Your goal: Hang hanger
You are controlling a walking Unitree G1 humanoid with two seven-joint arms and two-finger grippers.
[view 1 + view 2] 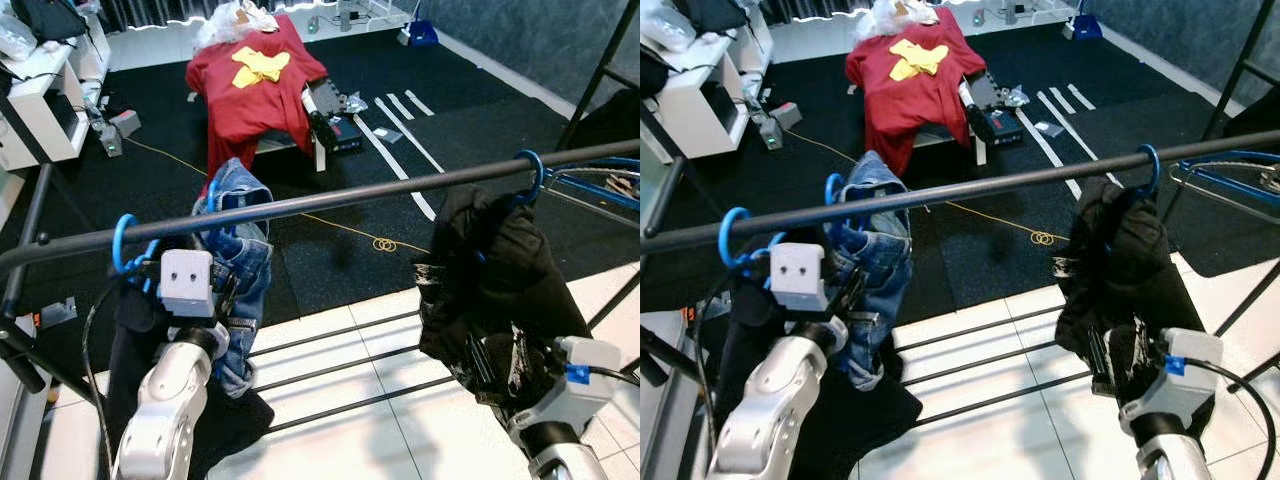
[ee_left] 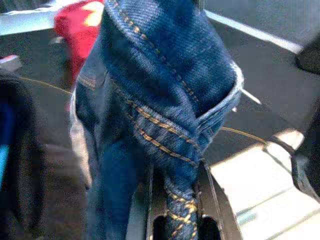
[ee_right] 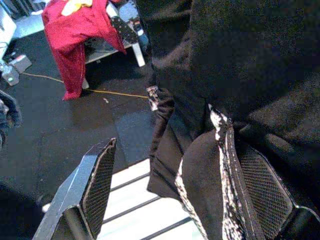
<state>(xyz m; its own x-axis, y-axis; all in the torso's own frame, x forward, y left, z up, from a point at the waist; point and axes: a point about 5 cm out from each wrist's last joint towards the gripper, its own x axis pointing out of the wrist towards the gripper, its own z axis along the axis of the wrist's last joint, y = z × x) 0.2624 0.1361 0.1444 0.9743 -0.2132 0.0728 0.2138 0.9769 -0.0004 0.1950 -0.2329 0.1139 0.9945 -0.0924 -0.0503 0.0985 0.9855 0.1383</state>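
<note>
The blue hanger [image 1: 527, 172] carrying a black garment [image 1: 495, 285] is seen hooked over the dark rail [image 1: 330, 200], toward its right end, so the hanging looks done or nearly done. The right gripper [image 3: 172, 200] is held low against that garment with its jaws spread, one beside the cloth and the other lying against it; nothing is pinched, presumably because the hook now bears the weight. Further left along the rail, a pair of jeans [image 1: 240, 270] is draped on a second blue hanger [image 1: 836, 190], and its denim hem is pinched between the jaws of the left gripper [image 2: 181, 220], probably to steady or straighten it. A third blue hook [image 1: 124, 243] is counted at the rail's left end. Beyond the rail, a red shirt [image 1: 255, 80] is draped over a bench.
</note>
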